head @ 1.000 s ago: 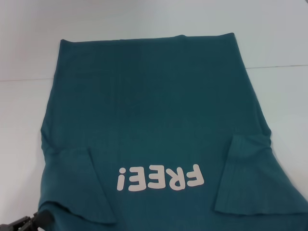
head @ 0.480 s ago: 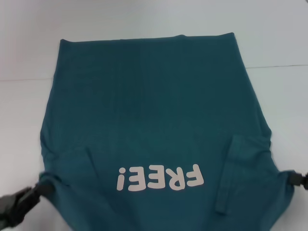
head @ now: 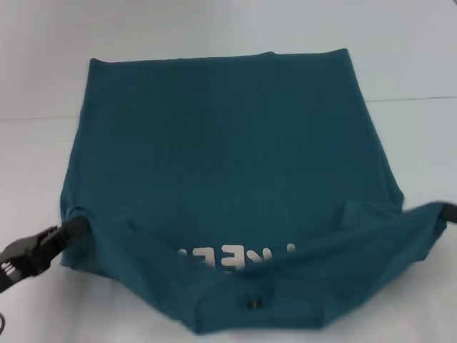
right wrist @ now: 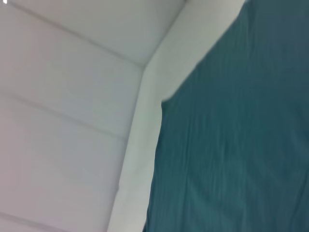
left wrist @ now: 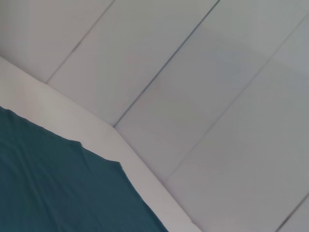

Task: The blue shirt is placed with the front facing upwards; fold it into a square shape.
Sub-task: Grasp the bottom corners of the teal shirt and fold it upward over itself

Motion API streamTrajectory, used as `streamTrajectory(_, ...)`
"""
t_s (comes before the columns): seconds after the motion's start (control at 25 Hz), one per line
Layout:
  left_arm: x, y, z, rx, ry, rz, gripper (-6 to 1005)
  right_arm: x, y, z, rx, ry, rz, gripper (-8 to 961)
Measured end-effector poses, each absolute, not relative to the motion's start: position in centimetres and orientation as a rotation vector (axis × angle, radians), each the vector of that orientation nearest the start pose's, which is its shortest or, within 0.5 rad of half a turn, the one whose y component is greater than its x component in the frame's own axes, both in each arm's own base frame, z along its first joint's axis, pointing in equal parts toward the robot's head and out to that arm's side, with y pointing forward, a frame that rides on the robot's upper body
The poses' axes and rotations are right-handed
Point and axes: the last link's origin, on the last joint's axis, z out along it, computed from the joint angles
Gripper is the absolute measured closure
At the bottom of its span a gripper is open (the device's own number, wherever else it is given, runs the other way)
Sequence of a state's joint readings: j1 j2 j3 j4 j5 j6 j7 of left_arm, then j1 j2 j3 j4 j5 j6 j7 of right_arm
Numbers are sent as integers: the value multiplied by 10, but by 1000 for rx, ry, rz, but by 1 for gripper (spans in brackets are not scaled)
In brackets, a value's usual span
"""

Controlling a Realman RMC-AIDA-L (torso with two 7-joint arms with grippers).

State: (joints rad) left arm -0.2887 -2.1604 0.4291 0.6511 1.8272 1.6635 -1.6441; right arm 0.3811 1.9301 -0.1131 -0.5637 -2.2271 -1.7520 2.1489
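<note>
The blue shirt (head: 228,143) lies on the white table, its hem at the far end. Its near, shoulder end is raised off the table and sags in the middle, so the neck with a small dark label (head: 251,304) shows. The white lettering (head: 228,254) is half hidden behind that raised fold. My left gripper (head: 73,230) is shut on the shirt's near left corner. At the head view's right edge, my right gripper (head: 444,212) holds the near right corner. The wrist views show teal cloth (left wrist: 48,183) (right wrist: 231,145), table and walls, with no fingers in sight.
The white table (head: 43,179) stretches around the shirt on the left, right and far sides. A seam line (head: 36,116) crosses it behind the shirt. In the wrist views, the table's edge (left wrist: 96,135) meets pale panelled walls (right wrist: 63,96).
Both grippers came in at the shirt's near corners, took hold and lifted. The near end has risen and moved toward the far side, covering half the lettering and exposing the neck label.
</note>
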Motion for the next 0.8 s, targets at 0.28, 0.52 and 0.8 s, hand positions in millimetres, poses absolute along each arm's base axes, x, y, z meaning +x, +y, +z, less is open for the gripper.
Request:
streamTrajectory(0.28, -304, 294, 13, -2139, -1242, -1174, 966, 359, 292, 89, -1818, 1891, 1135, 851)
streamTrajectory(0.52, -298, 312, 12, -2130, -1220, -1147, 966, 356, 308, 88, -1780, 1877, 1150, 847)
streamTrajectory(0.8, -299, 330, 10, -2076, -1226, -1084, 966, 356, 323, 91, -1698, 1831, 1186, 843)
